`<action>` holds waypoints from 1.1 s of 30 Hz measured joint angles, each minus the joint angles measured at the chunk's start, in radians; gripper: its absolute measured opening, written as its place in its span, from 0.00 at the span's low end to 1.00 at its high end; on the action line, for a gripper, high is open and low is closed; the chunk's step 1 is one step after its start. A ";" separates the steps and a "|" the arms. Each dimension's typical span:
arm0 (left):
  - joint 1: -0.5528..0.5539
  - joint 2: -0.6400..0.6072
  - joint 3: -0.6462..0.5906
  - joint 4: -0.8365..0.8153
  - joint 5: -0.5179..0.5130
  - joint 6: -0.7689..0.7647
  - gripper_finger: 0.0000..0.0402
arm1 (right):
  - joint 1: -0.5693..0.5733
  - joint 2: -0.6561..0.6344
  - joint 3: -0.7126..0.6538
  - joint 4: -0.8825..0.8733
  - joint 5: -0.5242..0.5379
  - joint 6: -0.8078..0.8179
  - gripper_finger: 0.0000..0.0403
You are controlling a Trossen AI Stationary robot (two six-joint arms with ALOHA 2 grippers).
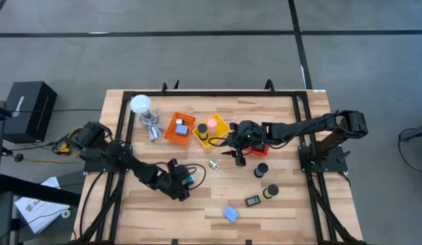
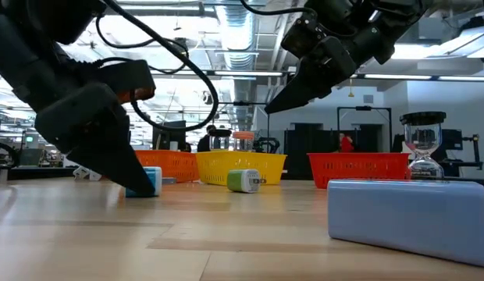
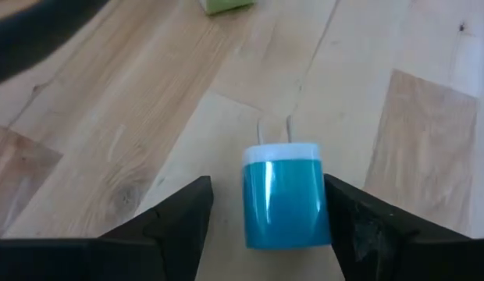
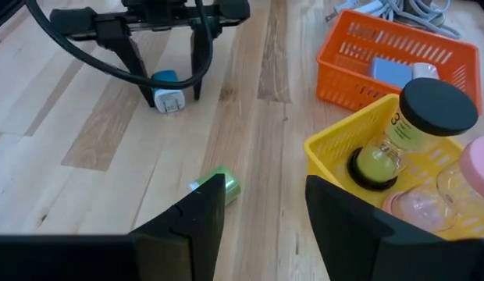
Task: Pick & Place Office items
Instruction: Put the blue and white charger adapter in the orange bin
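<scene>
Left gripper (image 3: 265, 226) stood spread wide around a blue plug adapter (image 3: 286, 195) lying on the table (image 1: 279, 214), seemingly not gripping it, well apart from the yellow basket (image 1: 220, 133). Right gripper (image 4: 261, 207) hung open just beside that basket, above a green adapter (image 4: 219, 187)

Looks like a big lab or workshop, not a home. Low view shows a long open room w/ bright strip lights (image 2: 39, 76) and silver air pipes (image 2: 242, 39) on the ceiling, plus desks and machines far back. High view shows a grey floor (image 1: 197, 54) w/ dark lines, a wood table (image 1: 218, 197) on a black metal frame, 2 robot arms bolted on, and a black box (image 1: 26, 109) w/ cables beside it.
</scene>
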 joint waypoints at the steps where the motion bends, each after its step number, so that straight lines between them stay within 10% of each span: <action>1: 0.000 0.004 0.000 0.001 -0.002 0.000 0.56 | 0.000 0.000 0.000 0.000 0.000 0.000 0.42; 16: 0.012 -0.040 -0.002 -0.008 0.016 0.003 0.32 | 0.000 0.000 0.000 0.000 0.000 0.000 0.42; 33: 0.225 -0.236 -0.002 -0.049 -0.002 0.295 0.34 | 0.000 0.000 -0.001 -0.008 0.000 0.000 0.42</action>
